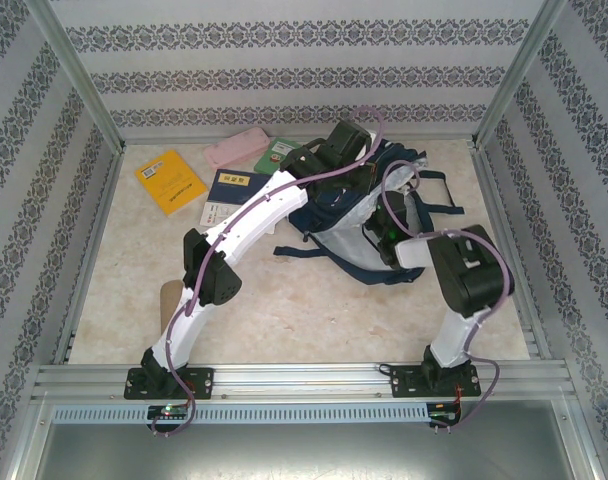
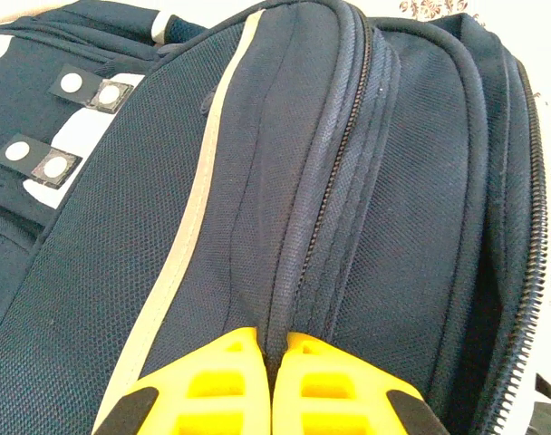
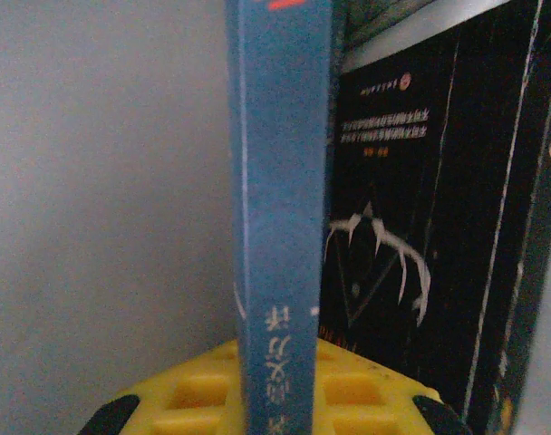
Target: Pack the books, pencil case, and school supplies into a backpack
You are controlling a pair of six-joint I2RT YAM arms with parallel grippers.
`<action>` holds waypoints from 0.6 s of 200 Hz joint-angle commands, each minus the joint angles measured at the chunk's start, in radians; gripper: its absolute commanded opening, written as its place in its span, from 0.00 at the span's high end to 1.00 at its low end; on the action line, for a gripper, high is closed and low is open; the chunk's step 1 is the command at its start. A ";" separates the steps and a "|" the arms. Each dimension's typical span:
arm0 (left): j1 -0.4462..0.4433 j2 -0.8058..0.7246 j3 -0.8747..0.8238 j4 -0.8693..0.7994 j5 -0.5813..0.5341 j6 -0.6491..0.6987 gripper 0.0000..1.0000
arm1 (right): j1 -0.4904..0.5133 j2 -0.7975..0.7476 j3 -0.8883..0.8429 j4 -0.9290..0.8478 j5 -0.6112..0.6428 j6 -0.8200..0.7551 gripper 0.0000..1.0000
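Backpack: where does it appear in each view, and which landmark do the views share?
Top external: backpack, centre right, beneath both arms.
Left wrist: its navy fabric across the frame; zipper running down toward the jaws.
Right wrist: probably its grey lining, left half, beside the blue book.
Shared landmark: that grey lining, also at the opening in top external.

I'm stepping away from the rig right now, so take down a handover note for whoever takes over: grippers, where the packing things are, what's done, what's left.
Left gripper: shut, pinching a fold of the backpack beside its zip.
Right gripper: shut on a blue book, held edge-on in the backpack's opening.
Done: the black book appears to be inside already, next to the blue one.
On the table: yellow-orange book, navy book, green book, pencil case, and the tan piece by the left arm.
Left: release the blue book inside, then pack those five.
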 commanded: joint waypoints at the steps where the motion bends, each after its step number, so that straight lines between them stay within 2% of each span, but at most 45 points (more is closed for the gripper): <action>1: 0.008 -0.087 0.069 0.082 0.023 -0.036 1.00 | 0.021 0.085 0.100 0.094 0.040 0.055 1.00; 18: 0.008 -0.087 0.068 0.077 0.016 -0.031 1.00 | 0.028 0.123 0.154 0.032 0.040 0.040 1.00; 25: 0.008 -0.087 0.068 0.076 0.015 -0.031 1.00 | 0.028 0.130 0.174 -0.007 0.029 0.030 0.93; 41: 0.009 -0.084 0.068 0.074 0.011 -0.029 1.00 | 0.022 0.141 0.220 -0.105 -0.016 0.013 0.86; 47: 0.009 -0.081 0.068 0.072 0.008 -0.029 1.00 | 0.018 0.144 0.231 -0.140 -0.032 0.015 0.80; 54: 0.009 -0.082 0.068 0.072 0.003 -0.029 1.00 | 0.014 0.145 0.243 -0.194 -0.058 0.014 0.66; 58: 0.009 -0.079 0.068 0.070 0.004 -0.029 1.00 | 0.011 0.144 0.247 -0.215 -0.072 0.011 0.61; 94: 0.014 -0.070 0.068 0.065 -0.011 -0.026 1.00 | -0.002 0.068 0.243 -0.432 -0.104 -0.044 0.40; 120: 0.018 -0.059 0.069 0.068 -0.007 -0.031 1.00 | -0.020 0.018 0.248 -0.592 -0.114 -0.094 0.36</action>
